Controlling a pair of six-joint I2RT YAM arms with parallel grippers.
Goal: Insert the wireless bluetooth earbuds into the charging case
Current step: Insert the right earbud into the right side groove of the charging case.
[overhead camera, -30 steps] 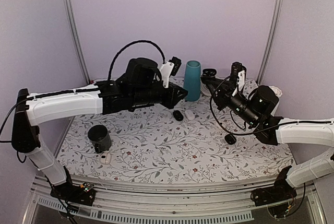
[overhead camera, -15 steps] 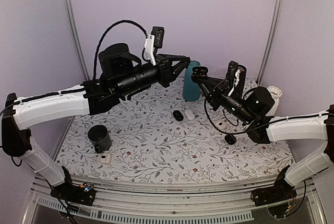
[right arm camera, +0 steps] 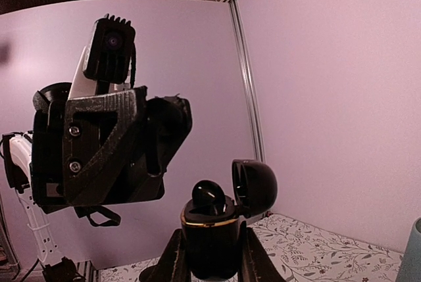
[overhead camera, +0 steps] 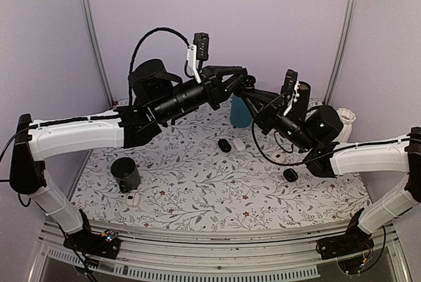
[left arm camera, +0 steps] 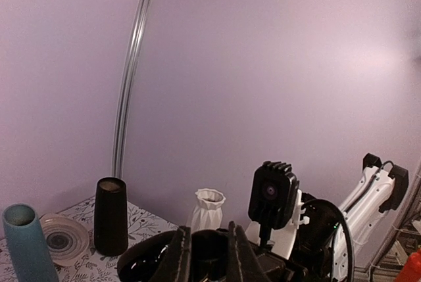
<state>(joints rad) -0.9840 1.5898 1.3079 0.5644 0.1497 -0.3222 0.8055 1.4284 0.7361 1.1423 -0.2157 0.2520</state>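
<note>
One earbud [right arm camera: 209, 195] tops the upright charging case [right arm camera: 209, 246] (lid swung open).

I count two arms [overhead camera: 79, 131] [overhead camera: 368, 156], one charging case [right arm camera: 210, 236] with one earbud [right arm camera: 209, 193] poking out, two black pods [overhead camera: 225, 144] [overhead camera: 289, 175], three white pods [overhead camera: 239, 144] [overhead camera: 133, 198], two black cups [overhead camera: 125, 173] [left arm camera: 110, 216], one teal vase [left arm camera: 25, 249], one white vase [left arm camera: 208, 211] and one bowl [left arm camera: 72, 226].

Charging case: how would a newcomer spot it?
Over the table, look mid-air above the teal vase. The right gripper holds the charging case there. Unlike the pods lying below, its lid is open, showing a gold rim and an earbud.
</note>
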